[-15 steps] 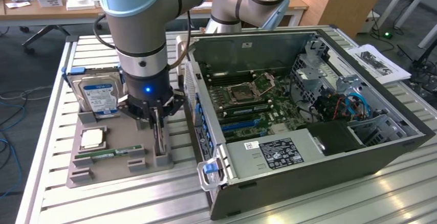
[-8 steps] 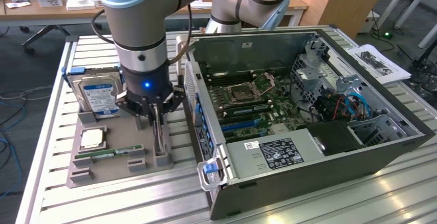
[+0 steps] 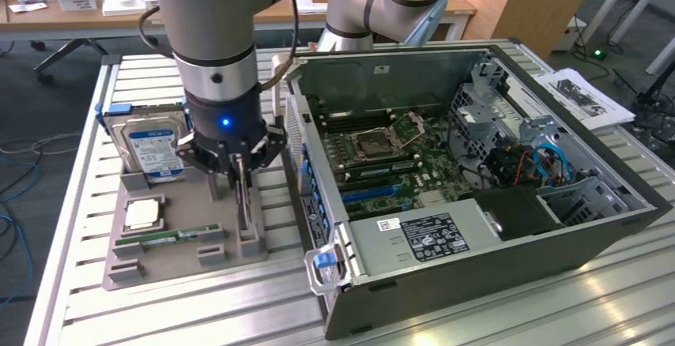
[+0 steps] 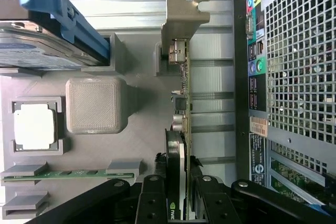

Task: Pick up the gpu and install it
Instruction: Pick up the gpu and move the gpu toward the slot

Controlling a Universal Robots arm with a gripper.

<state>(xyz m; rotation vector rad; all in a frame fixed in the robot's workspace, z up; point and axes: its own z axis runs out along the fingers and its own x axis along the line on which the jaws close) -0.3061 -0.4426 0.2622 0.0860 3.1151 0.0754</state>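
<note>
The gpu (image 3: pixel 246 208) stands on its long edge in slotted posts at the near right of the grey parts tray (image 3: pixel 169 263). In the wrist view the gpu (image 4: pixel 181 93) is a thin dark card with a pale metal bracket at its far end. My gripper (image 3: pixel 242 174) comes straight down onto the card's upper edge. The black fingers (image 4: pixel 152 203) press against both faces of the card, so my gripper (image 4: pixel 177 205) is shut on it. The card still rests in its tray posts.
The tray also holds a silver hard drive with a blue label (image 3: pixel 148 144), a square processor (image 3: pixel 142 213) and a green memory stick (image 3: pixel 169 237). The open computer case (image 3: pixel 590 227) lies close on the exterior view's right, its motherboard with blue slots (image 3: pixel 369 192) exposed.
</note>
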